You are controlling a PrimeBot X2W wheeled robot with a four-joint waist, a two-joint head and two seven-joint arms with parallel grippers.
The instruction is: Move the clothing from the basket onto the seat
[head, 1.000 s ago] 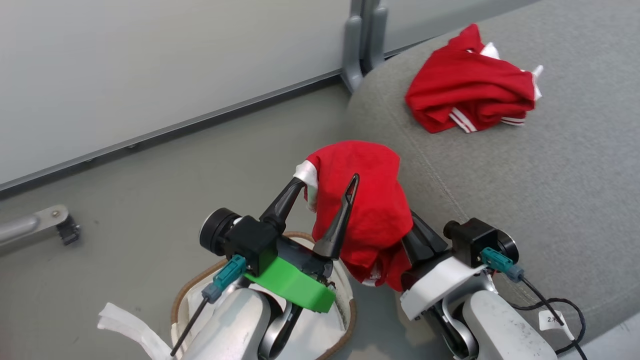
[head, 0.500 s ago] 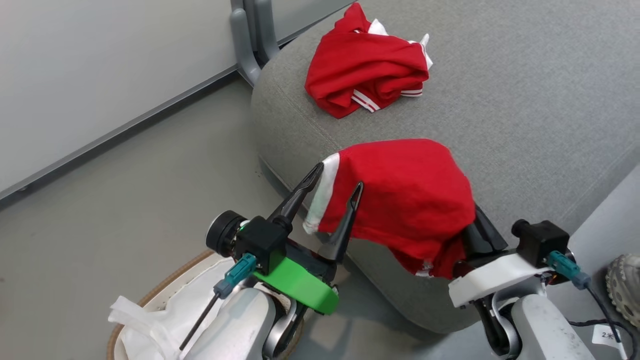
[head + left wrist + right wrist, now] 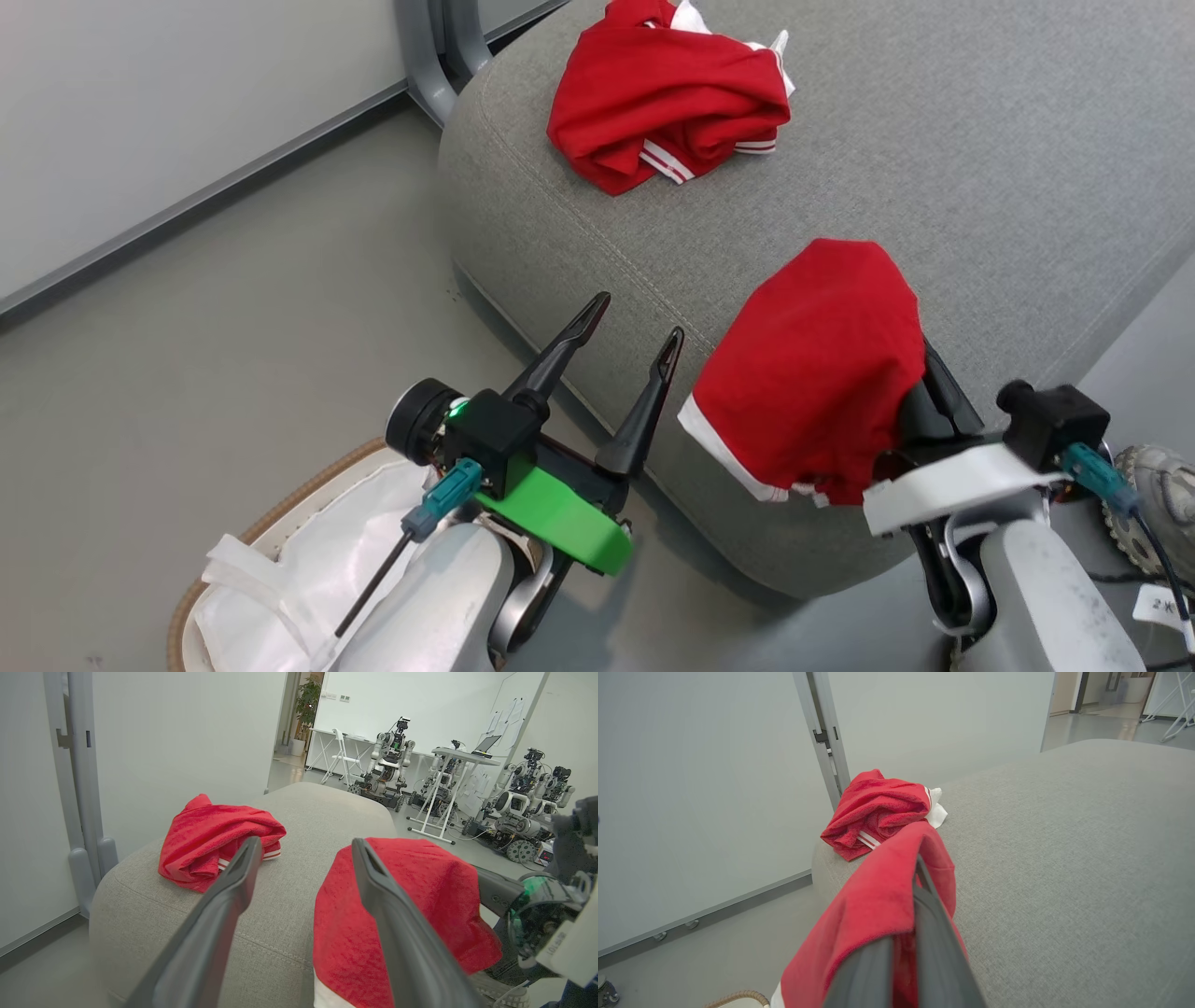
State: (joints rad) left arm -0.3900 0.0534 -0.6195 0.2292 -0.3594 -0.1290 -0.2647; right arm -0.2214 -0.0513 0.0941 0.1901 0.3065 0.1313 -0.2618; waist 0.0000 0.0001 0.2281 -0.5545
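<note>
One red piece of clothing (image 3: 667,93) lies bunched on the far left part of the grey seat (image 3: 980,168). A second red garment (image 3: 812,364) with white trim drapes over my right gripper (image 3: 919,877), which is shut on it above the seat's near edge; the cloth hides the fingertips in the head view. My left gripper (image 3: 636,320) stands open and empty just left of that garment, at the seat's front corner. The basket (image 3: 271,518) with its white liner sits on the floor under my left arm, mostly hidden.
A grey post (image 3: 425,47) and a pale wall panel stand behind the seat's left end. Grey floor (image 3: 233,327) spreads to the left. A person's shoe (image 3: 1148,504) is at the lower right. Other robots (image 3: 390,765) and tables stand far beyond the seat.
The head camera has turned right. My right gripper has carried the red garment rightward off the left gripper's fingers and over the seat. The left gripper stays open.
</note>
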